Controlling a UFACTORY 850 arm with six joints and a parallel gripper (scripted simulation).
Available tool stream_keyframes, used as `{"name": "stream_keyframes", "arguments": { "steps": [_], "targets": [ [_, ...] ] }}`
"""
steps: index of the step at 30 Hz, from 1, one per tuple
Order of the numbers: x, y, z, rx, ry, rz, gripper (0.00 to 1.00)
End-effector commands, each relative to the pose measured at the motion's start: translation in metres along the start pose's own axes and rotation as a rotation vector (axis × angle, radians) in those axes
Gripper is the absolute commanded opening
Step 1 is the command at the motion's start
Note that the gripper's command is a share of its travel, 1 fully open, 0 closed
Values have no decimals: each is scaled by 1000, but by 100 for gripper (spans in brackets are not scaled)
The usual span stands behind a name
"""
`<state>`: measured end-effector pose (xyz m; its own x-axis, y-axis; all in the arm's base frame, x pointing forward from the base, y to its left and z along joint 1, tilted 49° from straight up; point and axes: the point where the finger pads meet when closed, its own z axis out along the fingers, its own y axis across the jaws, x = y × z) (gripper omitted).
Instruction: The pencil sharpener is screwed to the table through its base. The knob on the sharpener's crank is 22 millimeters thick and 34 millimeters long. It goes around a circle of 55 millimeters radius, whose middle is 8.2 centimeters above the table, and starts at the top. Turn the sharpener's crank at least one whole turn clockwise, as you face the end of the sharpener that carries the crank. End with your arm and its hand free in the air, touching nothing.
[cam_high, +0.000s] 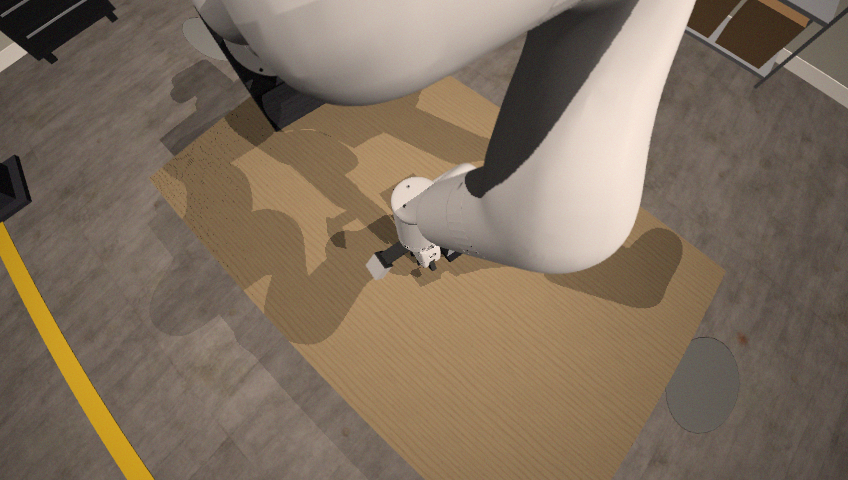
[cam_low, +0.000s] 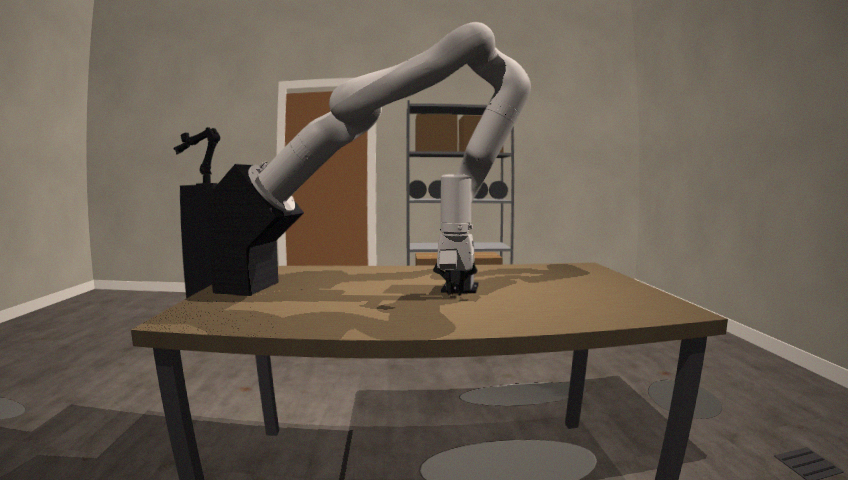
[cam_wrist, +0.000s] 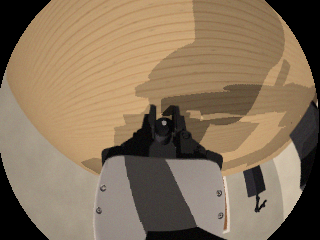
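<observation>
Clamped on the crank's knob (cam_high: 429, 265), gripper (cam_high: 433, 261) pointing straight down, low over the table (cam_low: 595, 315) near its middle. Pencil sharpener (cam_high: 380, 261) just beside, screwed down so only the crank can turn

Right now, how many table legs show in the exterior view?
4: front-left leg, back-left leg, back-right leg, front-right leg. None seems hidden.

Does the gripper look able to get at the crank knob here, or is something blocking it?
Probably yes: the gripper is low at the sharpener and already shut on something, most likely the knob, though the fingers hide it. Nothing blocks it.
</observation>
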<state>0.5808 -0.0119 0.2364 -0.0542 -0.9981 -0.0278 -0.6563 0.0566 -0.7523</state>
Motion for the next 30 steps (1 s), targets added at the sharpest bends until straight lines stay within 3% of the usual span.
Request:
{"name": "stream_keyframes", "arguments": {
  "steps": [1, 16, 30],
  "targets": [
    [0, 5, -1, 1, 0, 0, 0],
    [0, 36, -17, 1, 0, 0, 0],
    [0, 47, -34, 1, 0, 0, 0]
  ]
}}
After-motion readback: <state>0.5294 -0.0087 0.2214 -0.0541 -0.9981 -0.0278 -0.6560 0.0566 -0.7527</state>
